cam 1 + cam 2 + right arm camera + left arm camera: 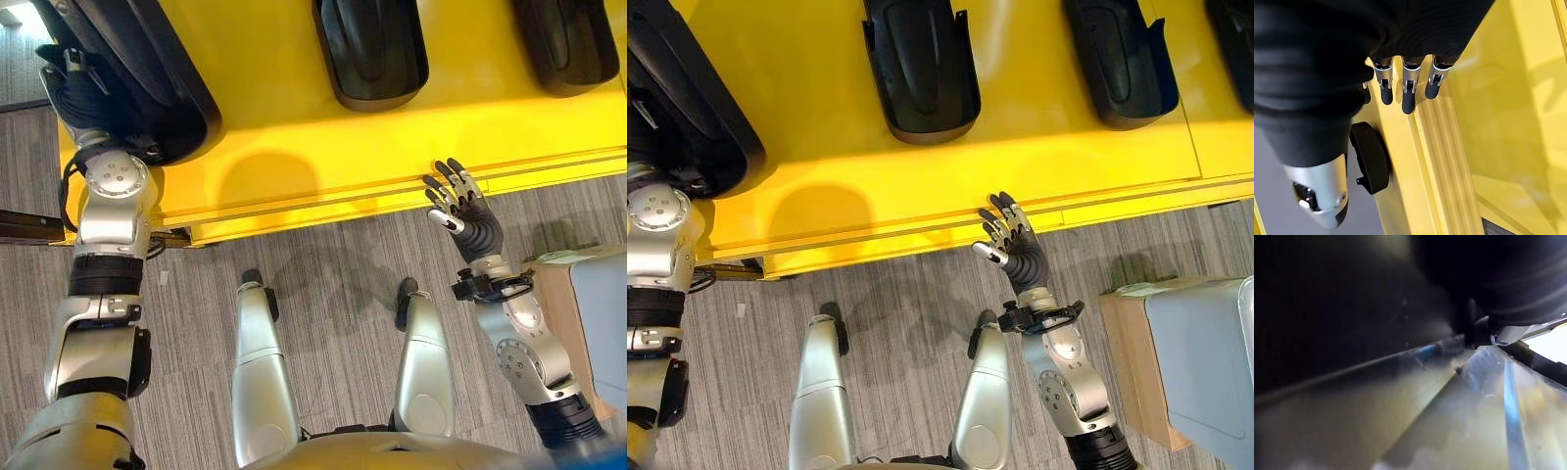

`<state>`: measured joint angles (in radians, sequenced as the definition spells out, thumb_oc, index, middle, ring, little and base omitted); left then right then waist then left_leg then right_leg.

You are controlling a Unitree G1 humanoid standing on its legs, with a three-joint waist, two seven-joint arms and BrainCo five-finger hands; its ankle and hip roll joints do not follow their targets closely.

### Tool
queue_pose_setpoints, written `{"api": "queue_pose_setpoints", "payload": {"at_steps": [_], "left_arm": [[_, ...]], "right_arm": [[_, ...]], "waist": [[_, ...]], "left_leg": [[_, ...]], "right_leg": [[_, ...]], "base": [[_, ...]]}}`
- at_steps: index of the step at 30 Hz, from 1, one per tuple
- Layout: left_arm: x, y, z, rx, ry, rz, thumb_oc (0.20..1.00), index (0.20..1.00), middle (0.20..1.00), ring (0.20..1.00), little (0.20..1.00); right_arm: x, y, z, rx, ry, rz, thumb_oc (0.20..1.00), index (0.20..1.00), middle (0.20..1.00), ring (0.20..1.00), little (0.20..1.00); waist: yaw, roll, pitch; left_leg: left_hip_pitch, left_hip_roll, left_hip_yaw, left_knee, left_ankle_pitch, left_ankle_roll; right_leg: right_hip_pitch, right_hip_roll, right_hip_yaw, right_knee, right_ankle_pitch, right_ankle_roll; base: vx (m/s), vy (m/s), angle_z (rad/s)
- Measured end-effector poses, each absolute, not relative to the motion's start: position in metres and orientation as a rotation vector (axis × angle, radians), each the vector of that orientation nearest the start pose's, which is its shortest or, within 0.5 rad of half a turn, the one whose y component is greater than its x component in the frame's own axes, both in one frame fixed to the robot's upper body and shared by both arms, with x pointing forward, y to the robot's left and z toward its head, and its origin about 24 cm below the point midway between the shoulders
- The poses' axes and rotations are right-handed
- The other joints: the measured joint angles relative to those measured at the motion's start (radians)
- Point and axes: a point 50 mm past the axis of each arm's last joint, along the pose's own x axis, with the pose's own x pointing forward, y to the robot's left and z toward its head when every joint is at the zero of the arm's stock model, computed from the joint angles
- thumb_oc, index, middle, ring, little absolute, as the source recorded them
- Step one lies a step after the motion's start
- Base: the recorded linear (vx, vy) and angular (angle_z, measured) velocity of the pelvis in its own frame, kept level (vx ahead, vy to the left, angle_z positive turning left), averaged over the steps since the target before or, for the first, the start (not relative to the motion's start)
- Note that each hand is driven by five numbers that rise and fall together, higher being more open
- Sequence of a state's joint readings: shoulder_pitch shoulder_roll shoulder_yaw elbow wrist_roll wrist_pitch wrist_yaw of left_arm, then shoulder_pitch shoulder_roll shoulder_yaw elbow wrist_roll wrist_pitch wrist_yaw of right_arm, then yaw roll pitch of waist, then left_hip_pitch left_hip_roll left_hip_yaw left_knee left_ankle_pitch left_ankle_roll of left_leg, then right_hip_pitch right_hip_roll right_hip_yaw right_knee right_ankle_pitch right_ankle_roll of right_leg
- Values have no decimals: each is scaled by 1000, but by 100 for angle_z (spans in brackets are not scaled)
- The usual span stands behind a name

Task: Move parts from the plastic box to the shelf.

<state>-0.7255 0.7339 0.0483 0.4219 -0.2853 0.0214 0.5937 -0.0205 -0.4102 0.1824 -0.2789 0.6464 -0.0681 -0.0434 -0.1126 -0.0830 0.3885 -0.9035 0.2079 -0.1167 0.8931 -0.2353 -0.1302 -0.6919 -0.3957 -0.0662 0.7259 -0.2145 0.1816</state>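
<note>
Parts: black moulded shells lie on the yellow shelf (823, 186); one part (921, 69) at upper centre, another (1114, 59) to its right, a large one (147, 69) at upper left.
Handling: likely rigid, light plastic with smooth, slippery skin; the raised side rims look the best place to grip.
Left hand (73, 83): at the large part, upper left; fingers closed.
Right hand (1011, 240): fingers straight and relaxed, empty, hovering at the shelf's front edge.
Plastic box (1205, 362): grey, lower right, on the floor.
</note>
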Motion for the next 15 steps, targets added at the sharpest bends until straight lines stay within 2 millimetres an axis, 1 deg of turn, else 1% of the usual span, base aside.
{"api": "queue_pose_setpoints", "payload": {"at_steps": [1,2,3,4,7,11,13,15], "left_arm": [[334,315,245,237,-455,777,200,200,200,200,200],[333,316,247,242,-459,780,686,686,686,686,686],[333,317,249,249,-463,783,1000,1000,1000,1000,1000],[332,317,250,258,-467,781,1000,1000,1000,1000,1000],[333,318,251,247,-469,781,1000,1000,1000,1000,1000],[336,318,254,196,-466,775,1000,1000,1000,1000,1000],[336,317,258,157,-476,765,1000,1000,1000,1000,1000],[338,315,267,140,-502,759,1000,1000,1000,1000,1000]], "right_arm": [[246,-162,113,271,-228,254,1000,1000,1000,1000,1000],[246,-161,113,272,-227,256,1000,1000,1000,1000,1000],[246,-161,112,272,-225,257,1000,1000,1000,1000,1000],[246,-161,112,272,-223,257,1000,1000,1000,1000,1000],[246,-161,112,273,-223,256,1000,1000,1000,1000,1000],[246,-161,111,273,-222,257,1000,1000,1000,1000,1000],[246,-161,111,273,-221,257,1000,1000,1000,1000,1000],[245,-161,111,273,-219,256,1000,1000,1000,1000,1000]], "waist": [[-3,-1,-1],[-5,-4,-4],[-6,-10,-8],[-5,-14,-11],[-6,-15,-11],[-5,-15,-11],[-4,-15,-11],[-5,-14,-11]], "left_leg": [[-3,0,0,2,-1,1],[-9,0,1,6,-2,2],[-12,0,1,9,-3,2],[-15,0,1,12,-4,2],[-18,0,2,18,-6,4],[-18,0,2,18,-6,4],[-18,0,2,18,-6,4],[-18,0,3,18,-6,4]], "right_leg": [[-1,0,0,0,0,0],[-6,0,1,1,0,0],[-11,0,3,2,0,0],[-15,0,4,4,0,0],[-16,0,6,6,0,0],[-17,0,7,8,0,0],[-17,0,7,9,0,0],[-18,0,8,9,0,0]], "base": [[0,0,0],[0,0,0],[10,13,-3],[10,6,-3],[0,0,0],[0,0,0],[0,0,0],[0,0,0]]}}
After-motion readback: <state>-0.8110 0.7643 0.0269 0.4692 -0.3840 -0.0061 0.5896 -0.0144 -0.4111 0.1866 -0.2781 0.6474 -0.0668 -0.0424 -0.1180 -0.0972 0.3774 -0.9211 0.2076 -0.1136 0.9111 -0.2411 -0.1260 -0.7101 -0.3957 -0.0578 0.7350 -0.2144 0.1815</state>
